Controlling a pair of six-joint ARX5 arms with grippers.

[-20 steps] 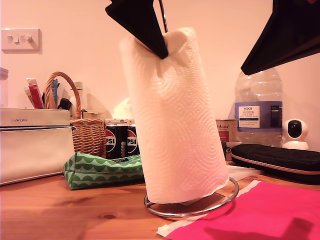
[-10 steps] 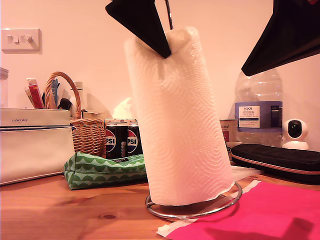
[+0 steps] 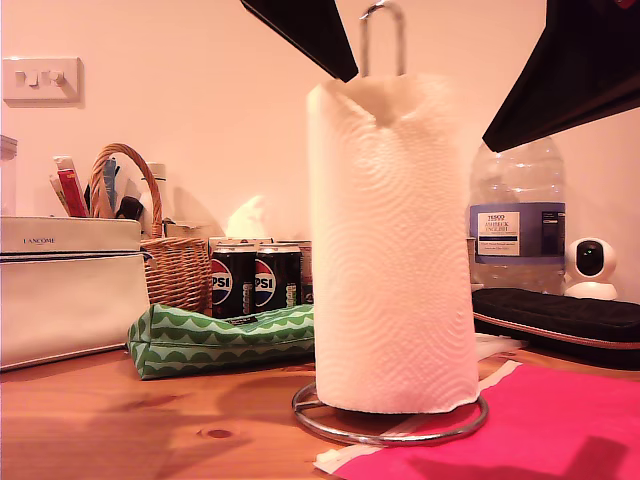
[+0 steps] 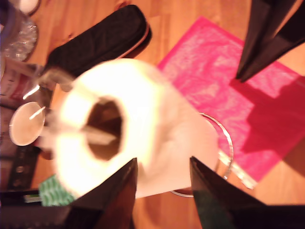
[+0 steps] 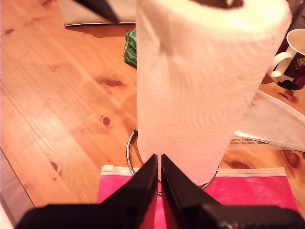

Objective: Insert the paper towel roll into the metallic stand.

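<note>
The paper towel roll stands upright on the metallic stand. The stand's chrome loop pokes out above the roll's core, and its ring base lies on the wooden table. One finger of my first gripper hangs just above the roll's dented top rim, toward the exterior view's left. In the first wrist view this gripper is open over the roll, whose hollow core shows. My second gripper is shut and empty, facing the roll's side over the pink sheet. It hangs high at the exterior view's right.
A pink sheet lies under the stand's near side. A green pouch, Pepsi cans, a wicker basket and a white bag stand at the exterior view's left. A water bottle, black case and small camera stand at its right.
The roll went from tilted to upright and shifted toward the exterior view's right. The stand's loop now shows above it. My first gripper has lifted off the roll's top rim.
</note>
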